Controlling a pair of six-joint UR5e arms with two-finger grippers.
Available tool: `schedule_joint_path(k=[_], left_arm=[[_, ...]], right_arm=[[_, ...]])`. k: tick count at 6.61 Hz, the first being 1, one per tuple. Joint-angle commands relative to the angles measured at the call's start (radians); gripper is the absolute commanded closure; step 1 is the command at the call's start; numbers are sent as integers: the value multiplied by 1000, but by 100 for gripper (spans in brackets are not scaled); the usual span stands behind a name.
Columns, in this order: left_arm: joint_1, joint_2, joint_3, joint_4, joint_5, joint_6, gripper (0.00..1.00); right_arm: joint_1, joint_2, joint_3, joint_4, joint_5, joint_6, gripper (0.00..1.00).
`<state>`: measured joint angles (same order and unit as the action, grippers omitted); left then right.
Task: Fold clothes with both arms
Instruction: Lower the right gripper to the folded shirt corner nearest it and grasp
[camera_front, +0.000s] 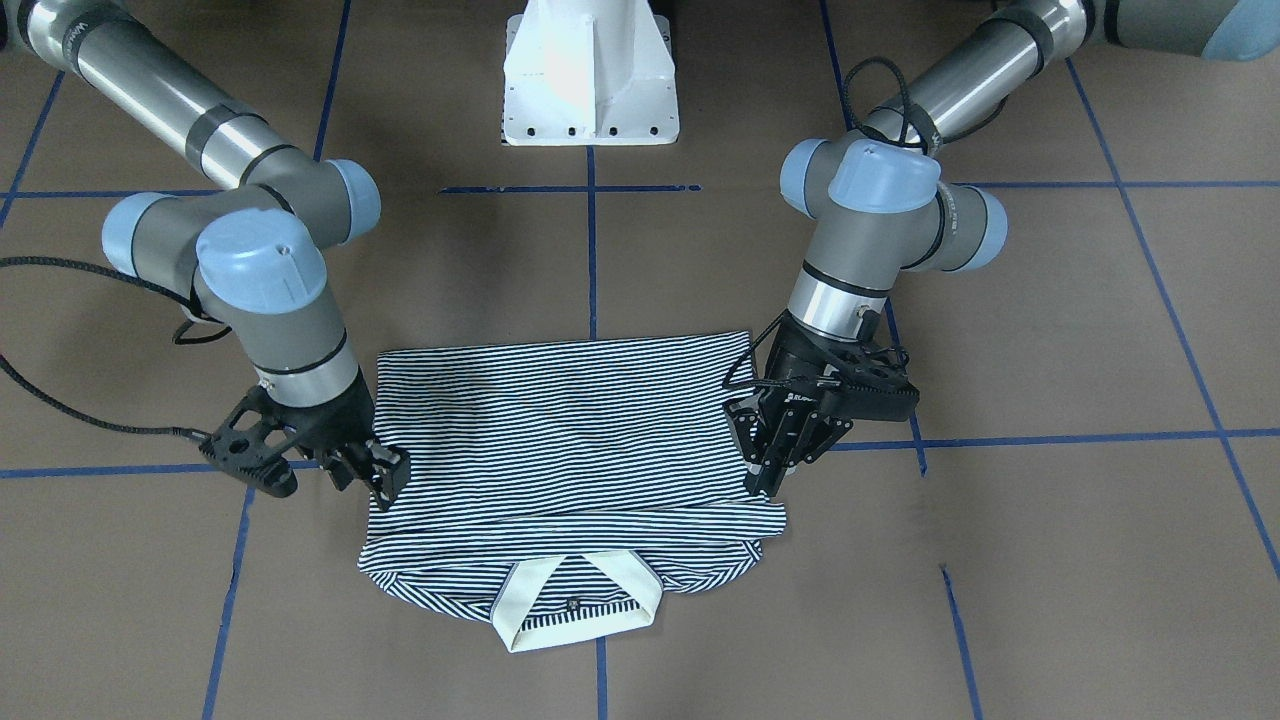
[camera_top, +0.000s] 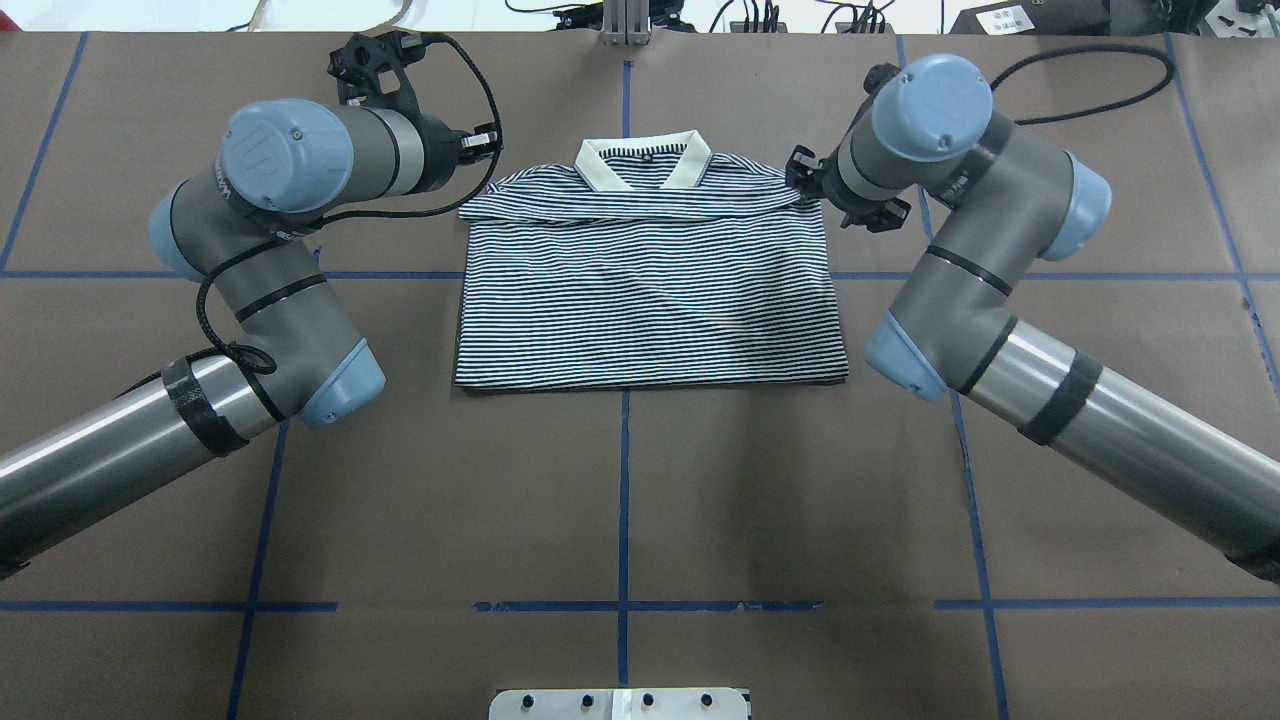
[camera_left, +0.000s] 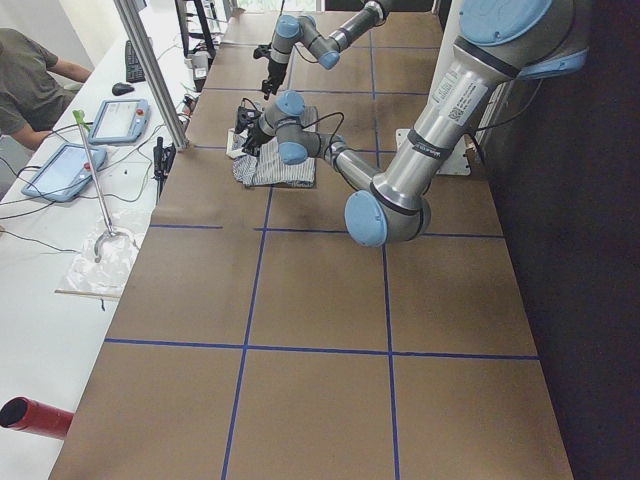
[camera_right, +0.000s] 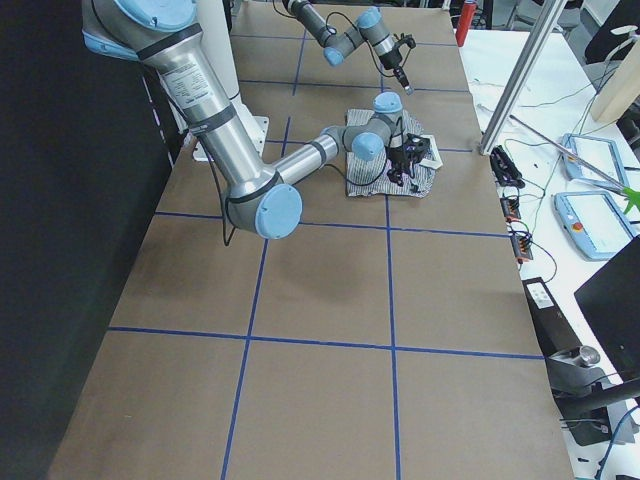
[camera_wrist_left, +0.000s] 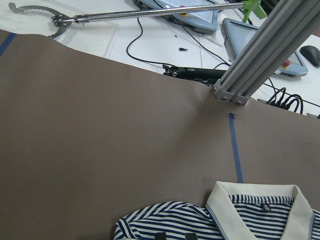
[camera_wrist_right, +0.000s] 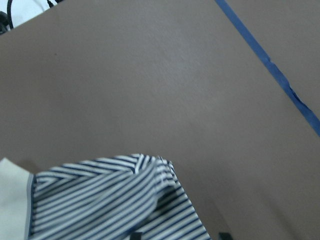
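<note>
1. Overhead exterior: polo shirt lies folded on the counter, its collar exposed.
2. It looks soft, light and limp, so grip the corners either side of the collar.
3. Right gripper fingers look spread; the left gripper's look nearly closed.

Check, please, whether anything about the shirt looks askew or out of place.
Only slightly: the shirt lies flat, but its folded layer stops short of the collar, leaving both rumpled shoulders showing beyond its edge. No damage shows.
</note>
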<state>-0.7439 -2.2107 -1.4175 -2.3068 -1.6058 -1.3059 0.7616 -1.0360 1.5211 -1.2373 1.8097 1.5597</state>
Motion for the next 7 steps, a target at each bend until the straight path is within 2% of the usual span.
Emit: schedule_joint_path(k=[1, 3, 7], left_arm=[[0, 5, -6, 0, -5, -1, 74], [0, 9, -5, 1, -3, -3, 73], [2, 19, -4, 0, -3, -3, 73]], right_arm=[[-109, -136, 174, -2, -28, 126, 30], [-149, -176, 201, -7, -66, 175, 31], [-199, -191, 183, -10, -112, 175, 34]])
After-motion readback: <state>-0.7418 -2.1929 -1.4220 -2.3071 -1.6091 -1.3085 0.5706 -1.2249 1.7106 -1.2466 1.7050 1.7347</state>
